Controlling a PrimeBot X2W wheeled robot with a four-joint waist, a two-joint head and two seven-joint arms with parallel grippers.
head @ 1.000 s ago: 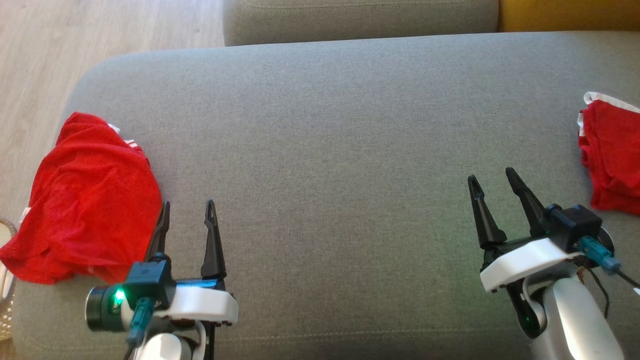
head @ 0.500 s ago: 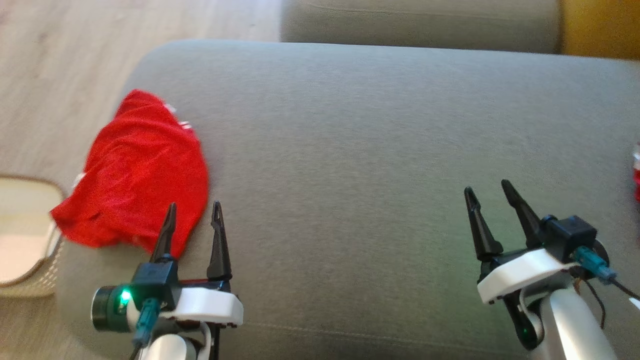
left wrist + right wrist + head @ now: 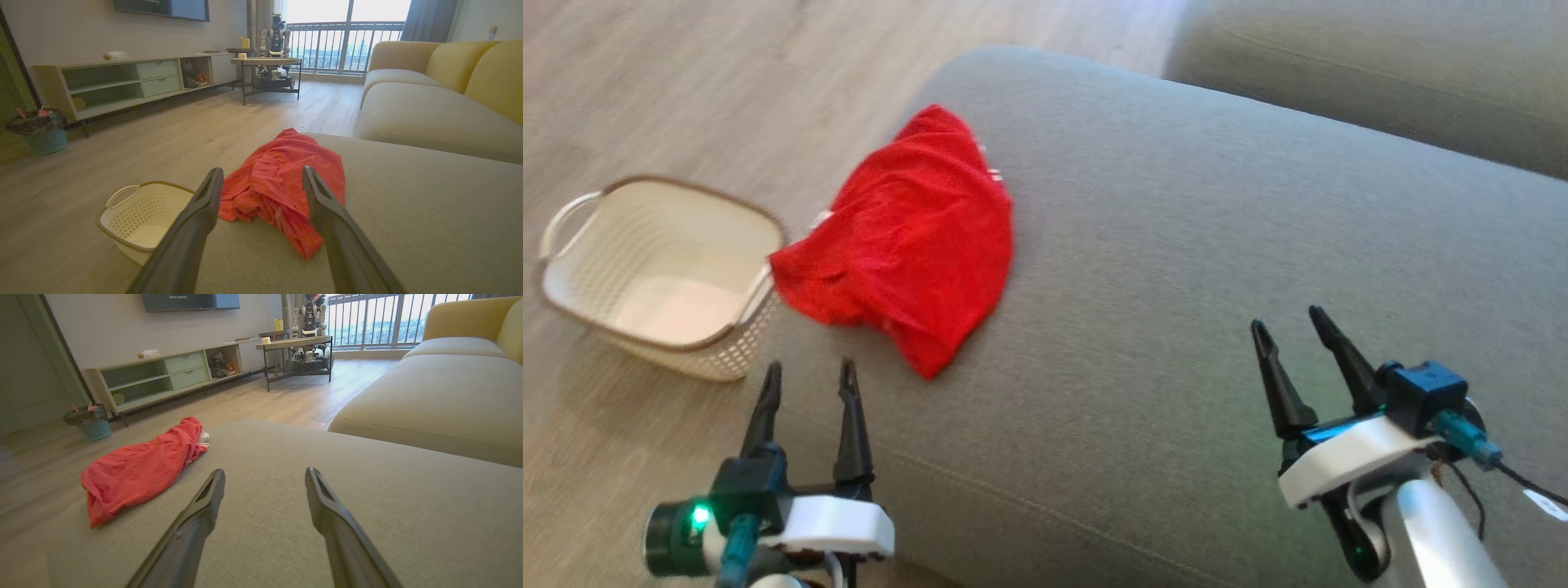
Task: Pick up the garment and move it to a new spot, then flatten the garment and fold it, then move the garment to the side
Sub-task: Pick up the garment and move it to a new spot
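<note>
I see red garment (image 3: 915, 245) bunched up, white trim showing, 1 o'clock from left pincer (image 3: 809, 371); it and right pincer (image 3: 1286, 320) both spread, empty.

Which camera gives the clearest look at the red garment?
Head view: the garment is seen from above, whole outline clear. Left wrist view has fingers crossing it; right wrist view shows it flat, side-on.

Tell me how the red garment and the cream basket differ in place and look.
The red garment lies crumpled on the grey sofa cushion, near its end; the cream basket stands upright on the wooden floor beside that cushion. The garment is soft, bright cloth; the basket is rigid and perforated, with a brown rim, and looks empty. Both sit ahead of the open left hand, which holds neither.
</note>
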